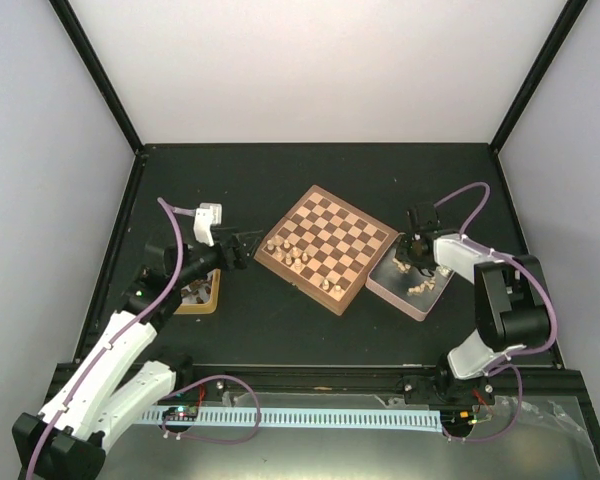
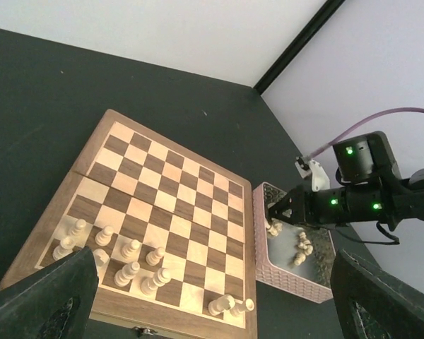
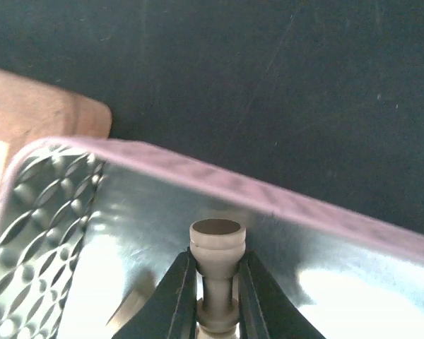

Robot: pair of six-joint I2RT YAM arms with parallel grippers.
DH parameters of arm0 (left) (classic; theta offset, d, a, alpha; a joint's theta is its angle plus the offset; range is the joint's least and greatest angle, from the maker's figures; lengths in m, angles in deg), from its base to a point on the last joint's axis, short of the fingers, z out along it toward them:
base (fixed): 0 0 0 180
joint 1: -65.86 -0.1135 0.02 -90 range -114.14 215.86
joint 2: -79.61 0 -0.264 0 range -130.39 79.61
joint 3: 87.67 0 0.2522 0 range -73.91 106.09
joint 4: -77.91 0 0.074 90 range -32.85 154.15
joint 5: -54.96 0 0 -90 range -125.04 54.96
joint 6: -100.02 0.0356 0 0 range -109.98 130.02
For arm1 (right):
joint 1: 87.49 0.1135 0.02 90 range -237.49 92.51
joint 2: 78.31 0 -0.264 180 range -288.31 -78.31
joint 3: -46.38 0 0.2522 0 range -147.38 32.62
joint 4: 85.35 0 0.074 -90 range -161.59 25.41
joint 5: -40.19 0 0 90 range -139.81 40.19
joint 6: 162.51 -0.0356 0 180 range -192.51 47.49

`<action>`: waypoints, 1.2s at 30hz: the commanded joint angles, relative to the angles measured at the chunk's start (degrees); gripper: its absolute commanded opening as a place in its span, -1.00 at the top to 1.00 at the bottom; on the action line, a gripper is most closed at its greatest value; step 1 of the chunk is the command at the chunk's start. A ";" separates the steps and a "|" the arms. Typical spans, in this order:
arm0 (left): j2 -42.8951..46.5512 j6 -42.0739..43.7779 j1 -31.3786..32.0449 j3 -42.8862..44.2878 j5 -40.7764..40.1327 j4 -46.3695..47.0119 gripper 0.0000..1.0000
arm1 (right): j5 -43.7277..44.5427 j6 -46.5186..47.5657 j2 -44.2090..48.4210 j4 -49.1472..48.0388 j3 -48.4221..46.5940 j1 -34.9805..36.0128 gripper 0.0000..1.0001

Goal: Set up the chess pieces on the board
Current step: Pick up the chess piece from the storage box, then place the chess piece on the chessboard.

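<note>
The chessboard [image 1: 330, 245] lies mid-table and also shows in the left wrist view [image 2: 169, 212]. Several pale chess pieces [image 2: 131, 258] stand or lie on its near rows. My right gripper [image 1: 412, 258] is down inside the grey tray [image 1: 392, 292], shut on a pale chess piece [image 3: 216, 272] whose base faces the camera, gripped between the two black fingers [image 3: 180, 296]. More loose pale pieces [image 2: 302, 246] lie in that tray [image 2: 286, 279]. My left gripper [image 1: 242, 247] hovers left of the board, open and empty, its fingers [image 2: 46, 300] wide apart at the view's corners.
A yellow-wood tray [image 1: 208, 305] with dark pieces sits under the left arm. Black frame posts rise at the back corners. The table's back edge meets white walls.
</note>
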 commanded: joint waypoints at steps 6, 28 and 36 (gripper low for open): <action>-1.81 -1.34 1.76 0.12 3.06 2.25 -0.84 | -16.13 -18.64 19.10 -6.72 7.58 -0.18 0.86; -9.98 7.93 31.63 -0.17 -25.21 22.09 -0.62 | -21.84 -79.63 36.66 -26.30 12.17 22.70 0.92; -17.72 16.98 38.21 1.02 -30.44 33.39 -0.44 | -21.88 -84.65 33.73 -29.12 9.15 27.44 0.92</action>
